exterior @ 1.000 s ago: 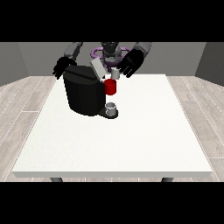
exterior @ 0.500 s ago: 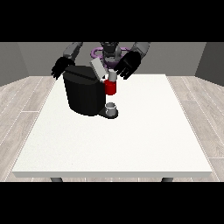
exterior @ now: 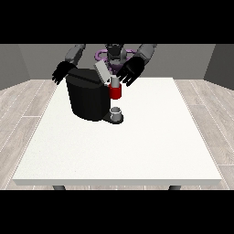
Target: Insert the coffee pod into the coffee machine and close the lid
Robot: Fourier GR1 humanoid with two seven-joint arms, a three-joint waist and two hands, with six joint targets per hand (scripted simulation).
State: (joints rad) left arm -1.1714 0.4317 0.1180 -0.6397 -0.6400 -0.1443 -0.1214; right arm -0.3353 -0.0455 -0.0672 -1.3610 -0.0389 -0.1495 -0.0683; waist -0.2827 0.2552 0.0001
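On the white table (exterior: 137, 146), one robot hand holds the pod over the red holder of the coffee machine (exterior: 89, 98), lid (exterior: 102, 71) raised.

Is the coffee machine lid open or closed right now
Open. The grey lid stands tilted up above the black coffee machine, not lying flat on it.

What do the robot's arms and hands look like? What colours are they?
Both arms are grey, with rounded, chunky segments. Each ends in a black hand with a thumb and fingers: the hand at the view's left and the hand at the view's right. No cables or markings can be made out on them.
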